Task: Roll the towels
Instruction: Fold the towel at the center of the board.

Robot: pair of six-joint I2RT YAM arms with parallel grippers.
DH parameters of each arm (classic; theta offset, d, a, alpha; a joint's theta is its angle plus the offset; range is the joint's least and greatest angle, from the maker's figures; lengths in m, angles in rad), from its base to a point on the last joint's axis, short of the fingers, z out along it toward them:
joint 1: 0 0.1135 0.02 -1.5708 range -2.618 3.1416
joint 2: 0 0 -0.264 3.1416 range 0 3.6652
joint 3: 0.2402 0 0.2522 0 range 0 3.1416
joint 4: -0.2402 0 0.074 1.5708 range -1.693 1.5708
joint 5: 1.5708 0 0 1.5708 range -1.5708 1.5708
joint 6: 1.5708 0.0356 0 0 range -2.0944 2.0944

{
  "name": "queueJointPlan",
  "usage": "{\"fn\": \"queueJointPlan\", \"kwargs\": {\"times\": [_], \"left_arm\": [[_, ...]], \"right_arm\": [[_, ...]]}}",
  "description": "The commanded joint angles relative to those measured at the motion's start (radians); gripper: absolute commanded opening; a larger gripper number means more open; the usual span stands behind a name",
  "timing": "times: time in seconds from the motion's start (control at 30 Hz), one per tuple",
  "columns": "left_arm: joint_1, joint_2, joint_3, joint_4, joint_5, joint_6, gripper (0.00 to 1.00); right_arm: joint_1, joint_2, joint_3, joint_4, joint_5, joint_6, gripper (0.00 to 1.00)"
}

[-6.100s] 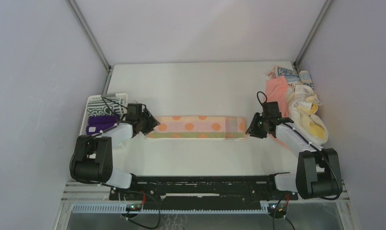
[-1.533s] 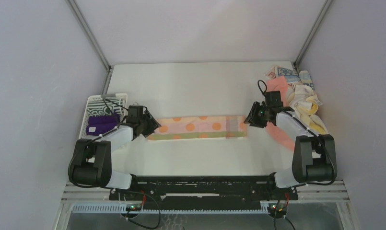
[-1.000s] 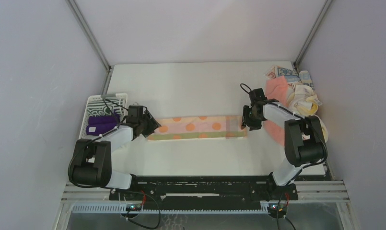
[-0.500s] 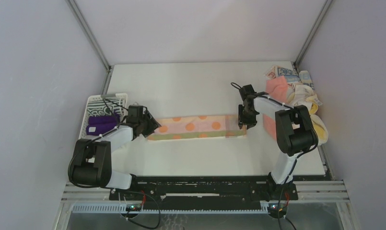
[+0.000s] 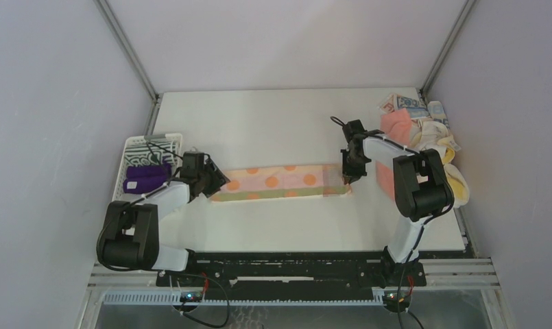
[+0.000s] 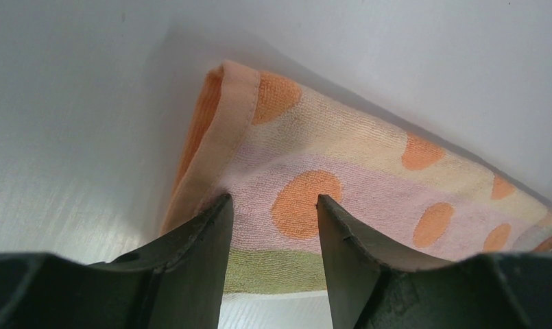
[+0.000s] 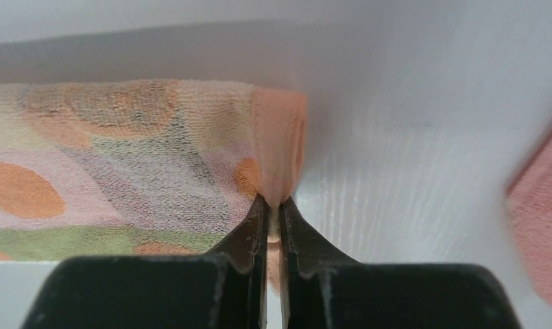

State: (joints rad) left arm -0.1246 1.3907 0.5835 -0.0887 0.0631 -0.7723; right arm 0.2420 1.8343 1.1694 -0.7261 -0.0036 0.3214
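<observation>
The spotted towel lies as a long folded strip across the middle of the table. The right gripper clamps its right hem (probably to start the roll), while the left gripper, fingers spread, rests on the left end, seemingly to anchor it.

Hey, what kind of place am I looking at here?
Probably a robot test cell: bare walls with metal corner posts enclose a white table, two robot arms are bolted at its near edge, and a spotted towel lies stretched between them.
</observation>
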Motion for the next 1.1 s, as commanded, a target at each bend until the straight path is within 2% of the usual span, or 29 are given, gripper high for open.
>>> {"fn": "queueJointPlan", "kwargs": {"times": [0.0, 0.1, 0.3, 0.47, 0.6, 0.73, 1.07], "left_arm": [[-0.014, -0.017, -0.045, -0.039, -0.002, 0.011, 0.54], [-0.041, -0.021, -0.067, -0.007, 0.025, -0.026, 0.55], [-0.182, -0.039, -0.058, 0.053, 0.055, -0.130, 0.58], [-0.180, -0.153, -0.038, 0.003, 0.015, -0.141, 0.69], [-0.145, -0.247, -0.030, -0.044, 0.003, -0.115, 0.74], [-0.112, -0.276, -0.049, -0.066, 0.011, -0.078, 0.73], [-0.092, -0.230, -0.121, 0.046, 0.122, -0.088, 0.63]], "right_arm": [[-0.058, 0.002, -0.008, -0.026, 0.191, -0.008, 0.00], [-0.102, -0.039, 0.006, -0.036, 0.253, -0.010, 0.00], [-0.149, -0.102, 0.053, -0.080, 0.310, -0.045, 0.00], [-0.123, -0.170, 0.059, -0.114, 0.320, -0.070, 0.00], [-0.071, -0.221, 0.102, -0.158, 0.283, -0.086, 0.00], [-0.001, -0.269, 0.125, -0.196, 0.235, -0.087, 0.00], [0.197, -0.289, 0.163, -0.168, 0.030, -0.017, 0.00]]}}
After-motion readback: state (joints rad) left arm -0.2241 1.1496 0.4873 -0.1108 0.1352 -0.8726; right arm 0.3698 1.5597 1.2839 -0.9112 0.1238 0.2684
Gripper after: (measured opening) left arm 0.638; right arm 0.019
